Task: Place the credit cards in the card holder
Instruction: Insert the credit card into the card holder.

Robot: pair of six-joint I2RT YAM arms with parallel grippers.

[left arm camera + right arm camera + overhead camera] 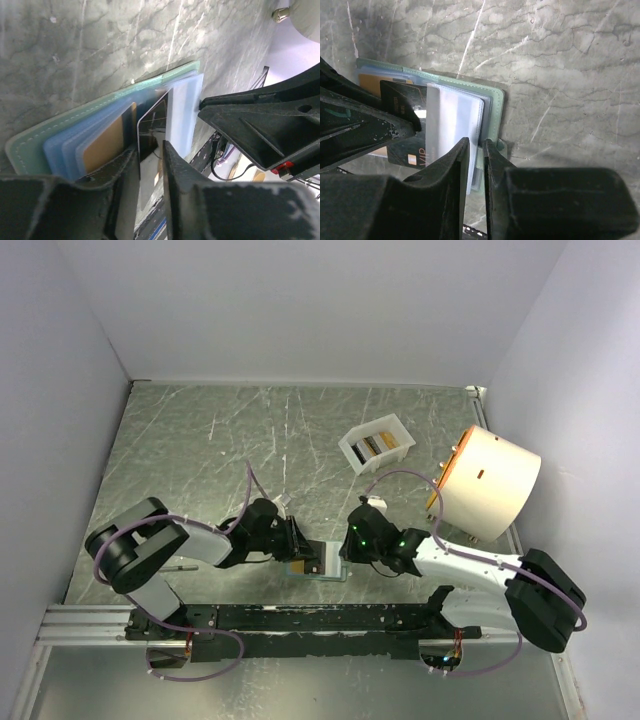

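The sage-green card holder (322,568) lies open on the table between both grippers. It shows pale blue sleeves in the left wrist view (35,142) and the right wrist view (494,102). My left gripper (150,148) is slightly open around a dark card (150,125) whose far end sits among the sleeves. The same card, marked VIP (400,97), shows in the right wrist view. A gold card (102,145) sits in a sleeve beside it. My right gripper (476,146) is slightly open at the holder's right edge. More cards (372,445) stand in the tray.
A white tray (350,452) stands at the back, right of centre. A big cream cylinder (487,482) lies on its side against the right wall. Grey walls close in the table on three sides. The arms' rail (300,618) runs along the near edge.
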